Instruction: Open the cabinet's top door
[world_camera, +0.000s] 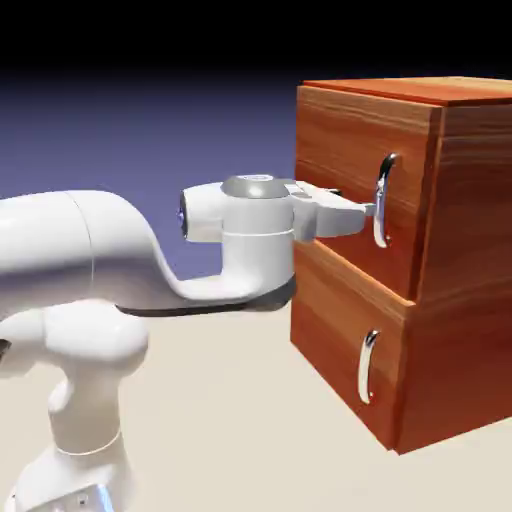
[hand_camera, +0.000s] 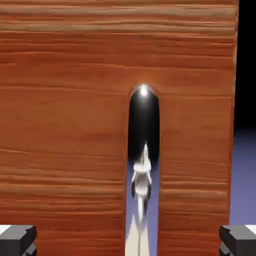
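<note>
Gripper (world_camera: 368, 210) spread wide, level with the handle (world_camera: 384, 200) of the top door (world_camera: 355, 195), upper panel of the cabinet (world_camera: 470, 270) by the tabletop's (world_camera: 250, 430) right edge. Best kept centred on the handle, eased forward until both fingertips (hand_camera: 17, 239) straddle it, closed, then drawn straight back.

A pale beige table (world_camera: 230, 420) carries everything in the exterior view. The cabinet (world_camera: 440, 300), reddish-brown and wood-grained, stands directly on it at the right, its bottom edge flat against the surface. At the lower left the robot's white base (world_camera: 70, 480) seems to rest on the same table, though the frame cuts off where they meet.
</note>
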